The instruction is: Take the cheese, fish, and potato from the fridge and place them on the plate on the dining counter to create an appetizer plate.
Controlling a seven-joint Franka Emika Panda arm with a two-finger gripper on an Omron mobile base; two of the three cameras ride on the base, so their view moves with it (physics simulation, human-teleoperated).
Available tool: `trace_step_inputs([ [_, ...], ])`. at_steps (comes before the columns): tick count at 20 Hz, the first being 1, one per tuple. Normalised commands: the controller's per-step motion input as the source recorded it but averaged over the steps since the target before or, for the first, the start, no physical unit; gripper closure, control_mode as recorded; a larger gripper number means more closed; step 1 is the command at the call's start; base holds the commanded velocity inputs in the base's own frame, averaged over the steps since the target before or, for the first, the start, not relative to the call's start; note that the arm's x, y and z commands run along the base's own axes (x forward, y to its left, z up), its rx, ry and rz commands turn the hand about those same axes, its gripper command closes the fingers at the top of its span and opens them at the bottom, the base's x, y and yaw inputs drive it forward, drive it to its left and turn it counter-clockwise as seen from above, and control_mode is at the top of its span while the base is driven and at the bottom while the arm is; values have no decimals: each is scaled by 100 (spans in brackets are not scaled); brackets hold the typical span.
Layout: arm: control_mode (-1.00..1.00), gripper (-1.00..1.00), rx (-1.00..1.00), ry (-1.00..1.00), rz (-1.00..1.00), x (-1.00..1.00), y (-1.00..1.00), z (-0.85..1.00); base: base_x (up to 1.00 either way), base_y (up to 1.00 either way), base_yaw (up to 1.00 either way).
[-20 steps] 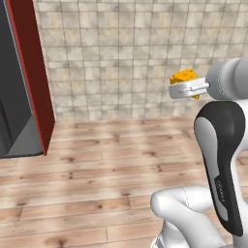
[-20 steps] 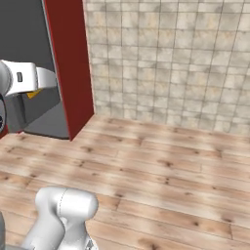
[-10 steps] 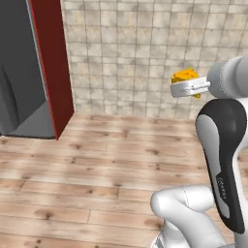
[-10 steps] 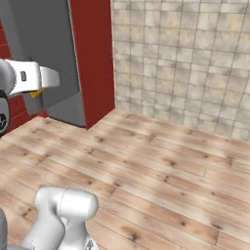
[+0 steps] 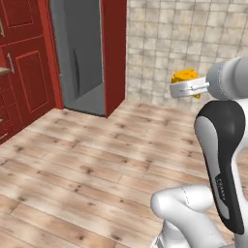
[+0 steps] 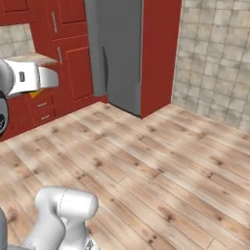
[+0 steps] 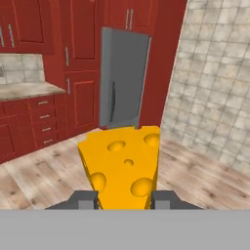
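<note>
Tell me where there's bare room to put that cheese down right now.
The wooden floor lies bare from the fridge and red cabinets out to the tiled wall. A strip of beige counter left of the fridge also looks bare. The tool holds the cheese.

White arm, dark joints

The arm was glossy white with rounded links, a black curved joint cover bearing small grey lettering, and a grey cylindrical wrist.

Wood floor: bare, open for passage.
Ahead: fridge and red cabinets bar the way.
Right: tiled wall bounds the room.
</note>
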Motion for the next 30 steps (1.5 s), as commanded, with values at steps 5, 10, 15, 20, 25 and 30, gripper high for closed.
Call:
trace_step_inputs([
  [5, 100, 100, 0, 0, 0, 0, 0, 0, -100, 0, 52],
  [10, 100, 100, 0, 0, 0, 0, 0, 0, -100, -1, 55],
  [15, 100, 100, 0, 0, 0, 0, 0, 0, -100, -8, 58],
  [20, 100, 100, 0, 0, 0, 0, 0, 0, -100, -3, 56],
  [25, 100, 100, 0, 0, 0, 0, 0, 0, -100, 0, 57],
  [30, 100, 100, 0, 0, 0, 0, 0, 0, -100, 0, 58],
])
